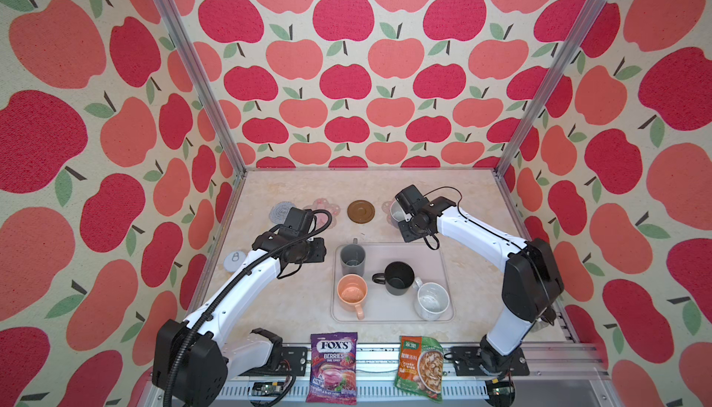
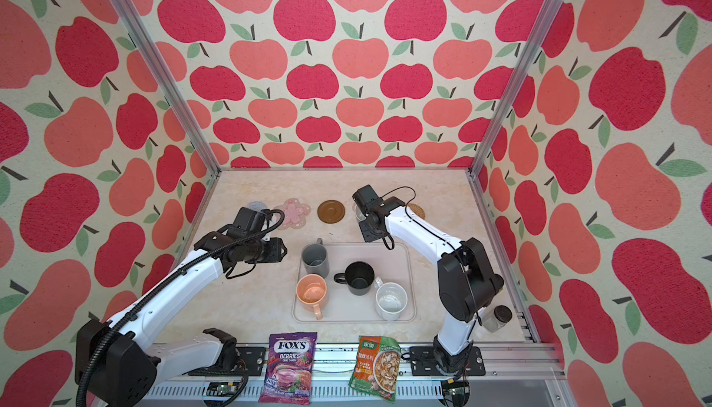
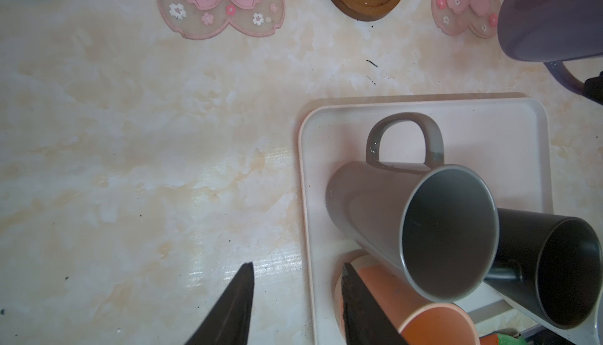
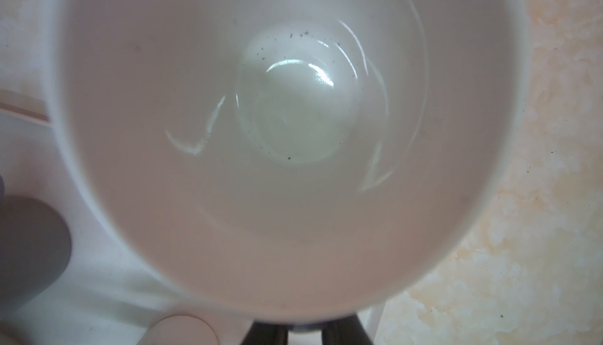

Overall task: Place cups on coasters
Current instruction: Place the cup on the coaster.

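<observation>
This is a robot test cell in a lab rather than a real home. Two white arms (image 1: 231,297) are mounted on a slotted metal rail (image 1: 377,362) at the front of a marble-look tabletop (image 1: 293,301). Aluminium posts (image 1: 194,74) and apple-print walls (image 1: 346,77) box it in. The only homely touches (a tray (image 1: 439,266) of mugs (image 1: 399,276), coasters (image 1: 361,211), a sweet bag (image 1: 333,366)) lie on or beside that tabletop.

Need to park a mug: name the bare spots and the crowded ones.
Free: the table left of the tray, and the strip between tray and brown coaster. Crowded: the tray's near half, with orange mug, black mug and white mug.
</observation>
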`<state>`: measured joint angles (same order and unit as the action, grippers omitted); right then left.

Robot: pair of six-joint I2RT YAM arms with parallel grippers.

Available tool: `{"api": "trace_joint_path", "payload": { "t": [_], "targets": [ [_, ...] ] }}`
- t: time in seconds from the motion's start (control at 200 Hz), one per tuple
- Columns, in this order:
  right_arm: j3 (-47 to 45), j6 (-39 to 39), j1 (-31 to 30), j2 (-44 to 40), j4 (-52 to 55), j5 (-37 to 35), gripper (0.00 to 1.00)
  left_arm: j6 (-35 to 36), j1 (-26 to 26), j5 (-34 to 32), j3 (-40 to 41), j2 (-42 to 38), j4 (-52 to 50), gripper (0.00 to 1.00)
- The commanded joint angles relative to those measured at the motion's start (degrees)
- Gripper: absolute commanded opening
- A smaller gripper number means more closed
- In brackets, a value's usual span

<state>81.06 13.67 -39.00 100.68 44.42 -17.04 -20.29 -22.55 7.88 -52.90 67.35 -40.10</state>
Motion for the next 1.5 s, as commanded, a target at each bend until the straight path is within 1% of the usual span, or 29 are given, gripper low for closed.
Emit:
{"api": "trace_joint_path", "payload": {
  "t": [0.0, 0.115, 0.35, 0.635, 0.815, 1.091, 1.491],
  "targets": [
    [4.28, -2.03, -0.28, 1.0, -0.02, -2.22, 0.0, -1.87, -0.03, -1.45, 1.77, -2.66, -0.96, 0.46],
    [6.02, -2.46, -0.23, 2.34, 0.22, -2.48, 0.0, -2.41, 0.12, -1.62, 2.37, -3.81, -0.99, 0.46],
    [9.0, -2.82, 0.55, 4.95, 0.85, -1.1, 0.0, -2.8, 0.52, -1.55, 1.19, -2.43, -0.87, 0.46],
    [12.35, -2.55, 3.65, 7.81, 2.59, -0.04, 0.0, -2.12, 1.61, -1.12, -1.58, 1.48, -0.83, 0.47],
    [13.36, -2.31, 5.0, 9.02, 2.8, 0.67, 0.0, -2.09, 2.76, 0.46, -3.5, 4.03, 0.02, 0.46],
    [15.42, -1.83, 6.88, 11.42, 2.87, 2.19, 0.0, -1.39, 3.99, 1.35, -7.92, 8.07, -0.62, 0.46],
    [18.95, -0.7, 8.57, 15.49, 1.87, 3.58, 0.0, -2.45, 4.18, 1.85, -8.87, 10.61, -0.98, 0.46]
  ]
}}
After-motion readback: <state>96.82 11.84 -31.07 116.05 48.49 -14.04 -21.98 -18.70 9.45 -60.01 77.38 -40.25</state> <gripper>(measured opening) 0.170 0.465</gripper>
